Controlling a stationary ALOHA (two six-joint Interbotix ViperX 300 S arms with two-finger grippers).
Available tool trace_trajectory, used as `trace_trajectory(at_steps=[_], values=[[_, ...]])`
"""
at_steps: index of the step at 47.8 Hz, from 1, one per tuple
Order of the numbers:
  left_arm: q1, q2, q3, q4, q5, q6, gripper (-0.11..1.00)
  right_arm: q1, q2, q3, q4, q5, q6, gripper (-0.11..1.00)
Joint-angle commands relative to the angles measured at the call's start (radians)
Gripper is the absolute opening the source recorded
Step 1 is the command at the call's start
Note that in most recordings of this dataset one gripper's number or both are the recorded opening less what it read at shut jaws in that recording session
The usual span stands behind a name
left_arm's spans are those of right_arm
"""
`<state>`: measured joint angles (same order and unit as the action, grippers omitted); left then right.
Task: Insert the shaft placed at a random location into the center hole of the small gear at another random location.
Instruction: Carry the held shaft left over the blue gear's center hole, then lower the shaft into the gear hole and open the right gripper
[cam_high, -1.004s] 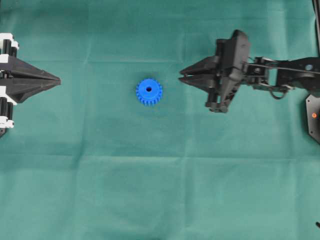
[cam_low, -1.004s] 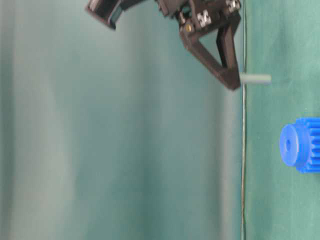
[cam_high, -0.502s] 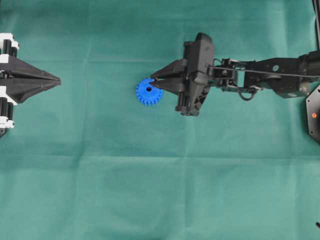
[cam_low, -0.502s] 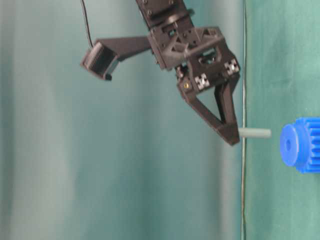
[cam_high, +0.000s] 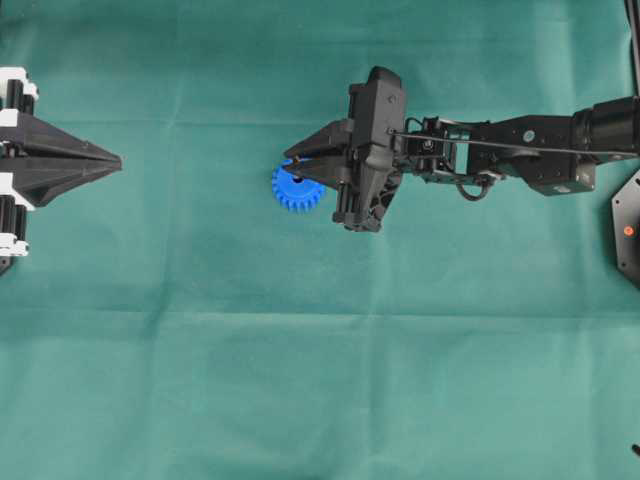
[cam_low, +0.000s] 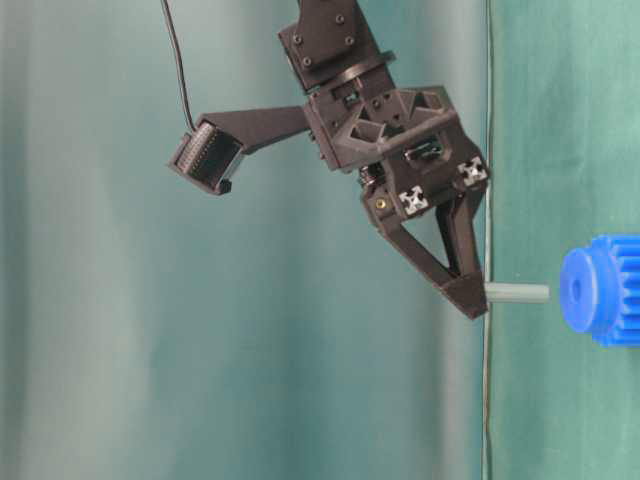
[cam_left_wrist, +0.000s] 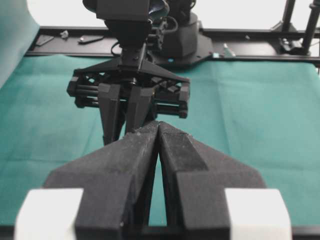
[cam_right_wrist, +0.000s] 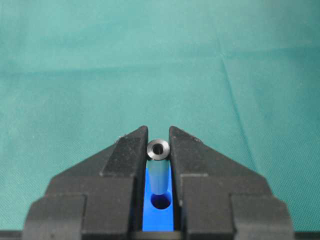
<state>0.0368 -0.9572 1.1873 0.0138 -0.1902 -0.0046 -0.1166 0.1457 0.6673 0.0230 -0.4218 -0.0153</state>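
Holding the shaft (cam_right_wrist: 158, 170), stiff, light and likely slippery, I keep right fingers (cam_right_wrist: 129, 152) clamped near its top; left fingers (cam_left_wrist: 176, 155) together; gear (cam_high: 295, 189) below.

I see the shaft (cam_low: 517, 293) between my right gripper's (cam_high: 290, 166) fingertips, just above the small gear's (cam_high: 296, 188) center hole (cam_right_wrist: 160, 201).

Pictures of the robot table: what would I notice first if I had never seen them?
First the bright blue small gear near the middle of the green cloth. Next the black right gripper right above it, pinching the thin grey shaft so that its tip points at the gear's center hole. The left gripper sits shut at the table's left edge.
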Motion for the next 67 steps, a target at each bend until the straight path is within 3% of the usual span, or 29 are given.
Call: trace_trajectory(at_steps=[1, 67], values=[[0.003, 0.008, -0.009, 0.002, -0.003, -0.002, 0.03, 0.003, -0.011, -0.023, -0.003, 0.0, -0.003, 0.13], [0.003, 0.008, -0.009, 0.002, -0.003, -0.002, 0.03, -0.002, 0.106, -0.035, 0.002, -0.029, -0.002, 0.13]])
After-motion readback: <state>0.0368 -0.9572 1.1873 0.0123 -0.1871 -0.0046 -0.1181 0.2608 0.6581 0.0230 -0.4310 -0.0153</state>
